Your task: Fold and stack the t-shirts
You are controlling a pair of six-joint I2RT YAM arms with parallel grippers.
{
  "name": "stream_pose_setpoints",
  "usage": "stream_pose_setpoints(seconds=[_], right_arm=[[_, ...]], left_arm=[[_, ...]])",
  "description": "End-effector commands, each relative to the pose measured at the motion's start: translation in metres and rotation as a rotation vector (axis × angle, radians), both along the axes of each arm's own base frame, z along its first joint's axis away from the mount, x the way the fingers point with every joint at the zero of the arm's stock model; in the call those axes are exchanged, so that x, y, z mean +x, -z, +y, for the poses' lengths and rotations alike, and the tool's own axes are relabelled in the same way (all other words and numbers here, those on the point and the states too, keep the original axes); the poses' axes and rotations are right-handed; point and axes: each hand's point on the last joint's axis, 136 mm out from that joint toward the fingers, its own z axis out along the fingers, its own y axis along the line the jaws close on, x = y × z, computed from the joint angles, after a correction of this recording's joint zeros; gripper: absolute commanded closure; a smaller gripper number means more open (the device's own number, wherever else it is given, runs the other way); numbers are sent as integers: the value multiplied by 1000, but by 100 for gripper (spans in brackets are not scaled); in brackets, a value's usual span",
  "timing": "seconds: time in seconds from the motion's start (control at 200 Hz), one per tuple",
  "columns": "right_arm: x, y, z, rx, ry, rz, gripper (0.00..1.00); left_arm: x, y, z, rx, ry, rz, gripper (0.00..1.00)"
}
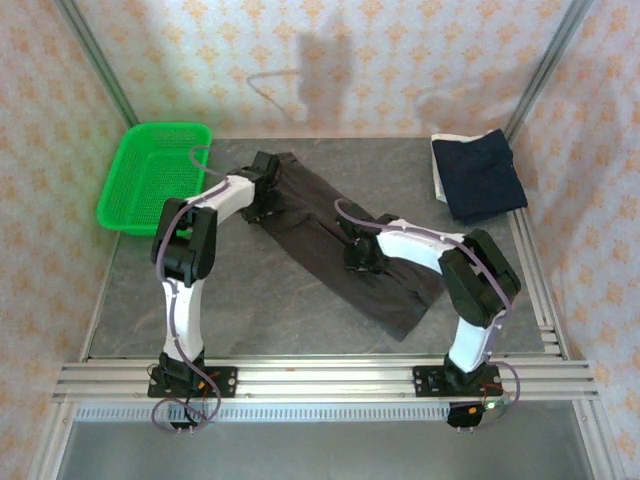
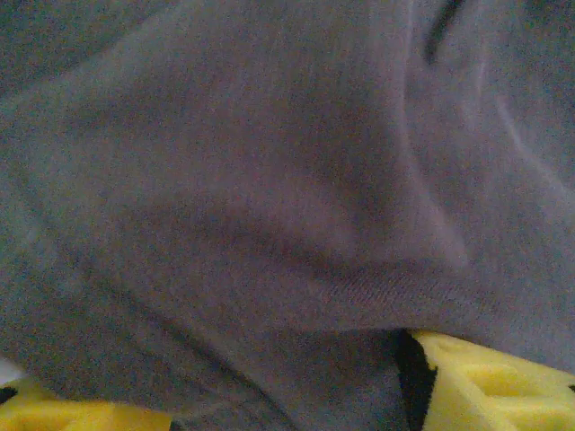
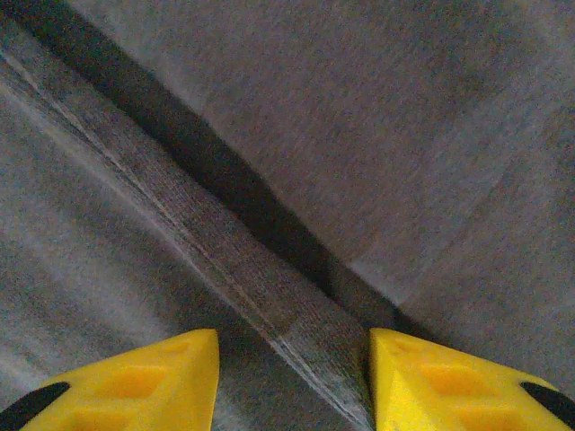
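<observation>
1. Charcoal-brown t-shirt (image 1: 330,250) lies flat on the table (image 1: 250,310) as a long strip. One end is just beside the green mesh basket (image 1: 150,175), and the long axis runs slantwise away from the basket, toward the near right.
2. The left gripper (image 1: 262,192) is on the end of the shirt nearest the basket. Its yellow fingers (image 2: 485,386) stand well apart, with cloth heaped between and over them. Whether they pinch the cloth, I cannot tell.
3. The right gripper (image 1: 358,255) is at the middle of the strip, farther from the basket. Its fingers (image 3: 135,386) are partly open over flat cloth. A stitched hem (image 3: 225,269) runs slantwise between them, and nothing is pinched.
4. The folded navy t-shirt (image 1: 482,175), with a white t-shirt (image 1: 439,170) showing as a thin edge, lies well apart from the basket, at the opposite side of the same far edge.
5. In my judgement the coming fold goes across the long axis. The left arm is nearer to the basket end, and the right arm is nearer to the free end far from the basket.
</observation>
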Motion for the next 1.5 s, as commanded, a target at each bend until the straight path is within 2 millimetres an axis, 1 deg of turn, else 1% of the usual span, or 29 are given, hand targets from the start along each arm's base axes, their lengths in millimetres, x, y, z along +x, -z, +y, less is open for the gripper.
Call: stream_pose_setpoints(seconds=[0.0,0.07,0.135,0.195,0.26,0.27,0.29,0.34,0.405,0.505,0.626,0.721,0.806,0.831,0.886,0.916,1.006,1.116,1.176,1.216,1.236,1.281,1.296,1.306,1.381,1.436,1.451,1.466,1.496], right_arm=[[-20,4,6,-57,39,18,53],[-33,6,19,-54,33,32,53],[-42,6,37,-28,24,38,54],[-49,4,56,7,12,50,54],[-52,-1,84,81,-7,50,54],[-52,-2,88,92,-10,50,54],[-51,-4,96,113,-18,46,54],[-49,-11,110,135,-38,38,54],[-40,-19,106,86,-37,3,54],[-26,-32,80,-44,-34,-80,54],[-13,-34,57,-136,-37,-118,56],[-2,-31,36,-212,-27,-133,58],[3,-21,36,-194,-49,-107,61],[5,-18,34,-203,-52,-99,65],[7,-14,22,-261,-38,-87,78],[8,-13,15,-291,-36,-83,83],[8,-19,2,-336,-33,-96,89],[6,-37,1,-292,-34,-134,92],[4,-47,6,-236,-39,-148,92],[1,-52,15,-166,-53,-150,87],[-1,-53,23,-114,-67,-148,83],[-5,-55,40,-19,-95,-141,76],[-6,-54,44,6,-102,-137,74],[-8,-53,48,22,-107,-133,73],[-14,-44,65,78,-146,-99,68],[-14,-34,69,68,-157,-79,66],[-14,-32,70,63,-159,-74,66],[-14,-29,70,58,-159,-68,66],[-14,-24,71,47,-164,-56,66]], left_arm=[[20,25,3,-10,-6,24,35],[39,30,-6,-36,16,17,36],[54,37,-19,-87,46,13,39],[69,37,-31,-128,67,-1,41],[91,32,-45,-181,107,-37,39],[91,36,-47,-182,120,-30,39],[100,28,-52,-196,135,-49,39],[112,24,-65,-231,171,-61,39],[122,13,-77,-267,207,-77,39],[133,-6,-96,-307,269,-154,34],[140,-17,-100,-314,301,-202,29],[133,-27,-97,-291,316,-189,28],[128,-42,-93,-274,321,-200,27],[127,-48,-91,-263,322,-210,26],[125,-65,-86,-236,326,-234,24],[124,-76,-83,-221,327,-249,23],[122,-103,-70,-181,322,-282,21],[116,-128,-58,-163,311,-300,21],[109,-140,-53,-152,313,-303,21],[101,-146,-53,-148,319,-303,21],[97,-151,-54,-150,322,-309,21],[85,-153,-52,-148,323,-307,20],[82,-157,-52,-151,324,-316,20],[78,-152,-52,-151,324,-306,20],[51,-156,-45,-149,309,-315,20],[26,-156,-35,-144,283,-324,20],[19,-151,-34,-147,276,-317,20],[11,-159,-32,-153,271,-335,20],[-4,-156,-30,-160,262,-334,20]])
